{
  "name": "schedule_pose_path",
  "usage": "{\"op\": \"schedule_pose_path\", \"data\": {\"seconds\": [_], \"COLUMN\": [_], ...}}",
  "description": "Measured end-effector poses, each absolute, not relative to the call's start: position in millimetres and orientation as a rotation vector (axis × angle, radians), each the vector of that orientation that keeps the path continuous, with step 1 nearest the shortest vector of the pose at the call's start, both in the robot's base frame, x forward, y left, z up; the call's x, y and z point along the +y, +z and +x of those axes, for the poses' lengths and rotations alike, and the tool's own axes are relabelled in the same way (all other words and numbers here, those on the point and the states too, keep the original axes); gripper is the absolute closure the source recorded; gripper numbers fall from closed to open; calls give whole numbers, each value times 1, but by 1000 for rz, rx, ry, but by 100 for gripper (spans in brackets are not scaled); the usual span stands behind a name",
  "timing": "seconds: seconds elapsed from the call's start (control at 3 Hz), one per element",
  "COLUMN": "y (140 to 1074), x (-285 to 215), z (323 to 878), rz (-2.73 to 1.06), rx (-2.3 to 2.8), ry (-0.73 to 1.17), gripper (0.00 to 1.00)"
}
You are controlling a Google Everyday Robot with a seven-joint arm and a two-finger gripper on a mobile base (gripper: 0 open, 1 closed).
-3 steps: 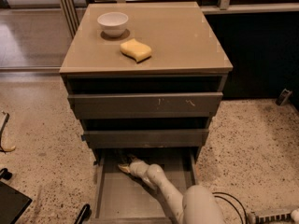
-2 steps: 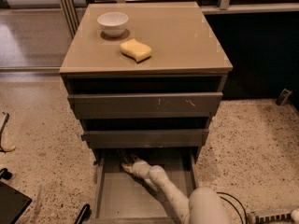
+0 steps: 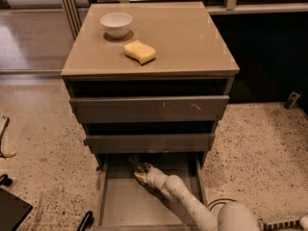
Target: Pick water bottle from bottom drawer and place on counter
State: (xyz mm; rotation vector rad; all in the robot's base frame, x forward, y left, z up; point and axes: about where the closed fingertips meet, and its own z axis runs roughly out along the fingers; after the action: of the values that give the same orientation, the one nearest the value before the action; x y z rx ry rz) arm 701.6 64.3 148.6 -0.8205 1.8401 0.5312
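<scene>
The bottom drawer [image 3: 120,201] is pulled open at the foot of the grey-brown cabinet, and its flat grey floor shows. My white arm reaches into it from the lower right. My gripper [image 3: 136,165] is low at the back of the drawer, left of centre, in the shadow under the middle drawer. The water bottle does not show clearly: it is hidden by the gripper or by that shadow. The counter [image 3: 192,42] is the tan glossy top of the cabinet.
A white bowl [image 3: 116,24] and a yellow sponge [image 3: 140,52] sit on the left part of the counter. The two upper drawers [image 3: 149,109] stick out slightly above my arm. Speckled floor surrounds the cabinet, with dark objects at the lower left [image 3: 12,211].
My gripper has moved a little to the right and toward the front of the bottom drawer, under the middle drawer's front. Nothing on the counter has moved.
</scene>
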Motion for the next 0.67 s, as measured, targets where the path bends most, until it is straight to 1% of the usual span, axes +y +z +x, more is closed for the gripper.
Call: {"op": "schedule_pose_path", "data": {"seconds": [0.67], "y": [183], "x": [-22], "z": [661], "rz": [-987], "rx": [1865], "ry": [552], "gripper": [100]}}
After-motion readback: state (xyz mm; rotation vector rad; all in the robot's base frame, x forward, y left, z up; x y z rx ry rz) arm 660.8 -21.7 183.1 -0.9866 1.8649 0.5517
